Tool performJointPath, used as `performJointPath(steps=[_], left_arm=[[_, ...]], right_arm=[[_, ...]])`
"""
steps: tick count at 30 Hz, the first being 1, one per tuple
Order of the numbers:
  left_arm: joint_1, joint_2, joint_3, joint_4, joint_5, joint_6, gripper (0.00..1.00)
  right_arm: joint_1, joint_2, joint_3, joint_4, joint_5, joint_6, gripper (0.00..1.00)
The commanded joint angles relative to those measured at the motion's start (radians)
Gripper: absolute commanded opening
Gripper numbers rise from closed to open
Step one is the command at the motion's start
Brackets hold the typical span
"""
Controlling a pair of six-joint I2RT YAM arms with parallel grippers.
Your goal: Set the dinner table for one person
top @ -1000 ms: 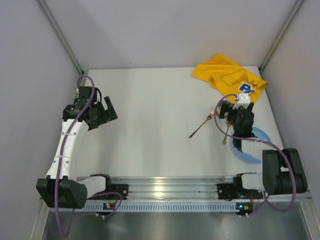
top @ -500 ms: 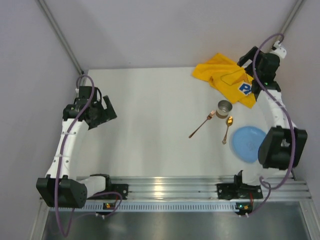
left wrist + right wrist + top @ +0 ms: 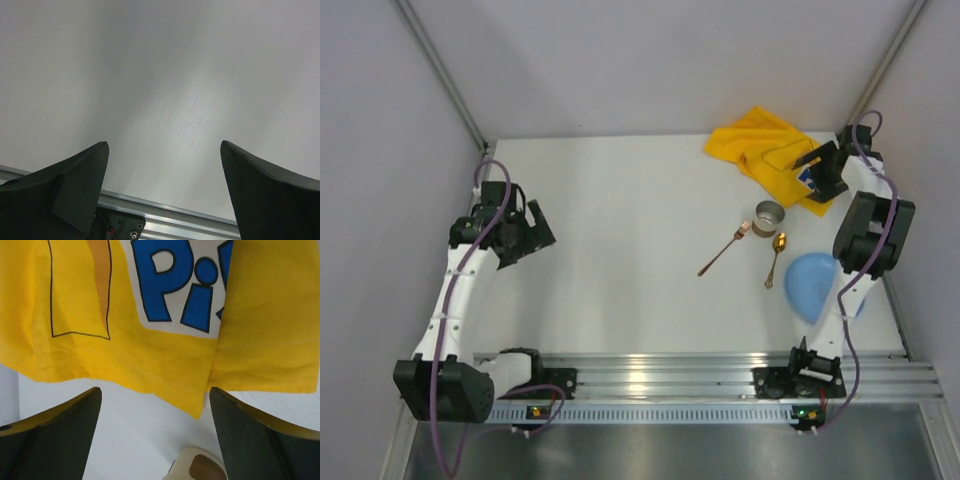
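Note:
The dinner table point(image 3: 620, 220) is a plain white top. At its back right lies a crumpled yellow cloth point(image 3: 765, 150) with blue letters point(image 3: 170, 285). In front of the cloth stand a small metal cup point(image 3: 769, 216), a copper fork point(image 3: 724, 249), a gold spoon point(image 3: 775, 258) and a blue plate point(image 3: 818, 285). My right gripper point(image 3: 821, 167) hovers open over the cloth's near right edge point(image 3: 200, 400), nothing between its fingers point(image 3: 155, 410). My left gripper point(image 3: 536, 224) hangs open over bare table at the left point(image 3: 165, 165).
Grey walls close in the table on three sides. An aluminium rail point(image 3: 660, 375) carrying both arm bases runs along the near edge and shows in the left wrist view as a rail point(image 3: 170, 212). The right arm's elbow point(image 3: 872, 230) stands over the plate's right side.
The right arm left the cup and cutlery, swung up to the far right corner, then came down over the yellow cloth. The left arm barely shifted.

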Motion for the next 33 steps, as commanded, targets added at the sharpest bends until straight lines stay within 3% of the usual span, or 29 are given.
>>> performJointPath(steps=[1, 8, 16, 23, 25, 28, 30, 33], left_arm=[[0.004, -0.016, -0.020, 0.027, -0.011, -0.019, 0.98], [0.004, 0.040, -0.019, 0.040, 0.009, -0.031, 0.98], [0.004, 0.061, -0.011, 0.043, 0.010, -0.034, 0.98], [0.002, 0.104, 0.006, 0.055, 0.027, -0.027, 0.98], [0.002, 0.119, 0.015, 0.055, 0.030, -0.022, 0.98], [0.002, 0.132, 0.034, 0.055, 0.032, -0.014, 0.98], [0.002, 0.136, 0.044, 0.046, 0.017, -0.013, 0.99], [0.002, 0.136, 0.055, 0.034, -0.028, -0.020, 0.99]], right_arm=[[0.045, 0.000, 0.046, -0.066, -0.022, 0.006, 0.89], [0.088, 0.021, -0.035, -0.077, -0.007, 0.011, 0.86], [0.102, -0.078, -0.129, -0.083, 0.130, -0.006, 0.86], [0.111, 0.003, -0.120, -0.048, 0.131, 0.018, 0.84], [0.113, 0.038, -0.117, -0.012, 0.127, 0.020, 0.77], [0.113, 0.105, -0.054, 0.001, 0.105, 0.020, 0.51], [0.116, 0.133, -0.023, 0.003, 0.090, 0.020, 0.40], [0.125, 0.164, 0.021, 0.003, 0.081, 0.011, 0.14]])
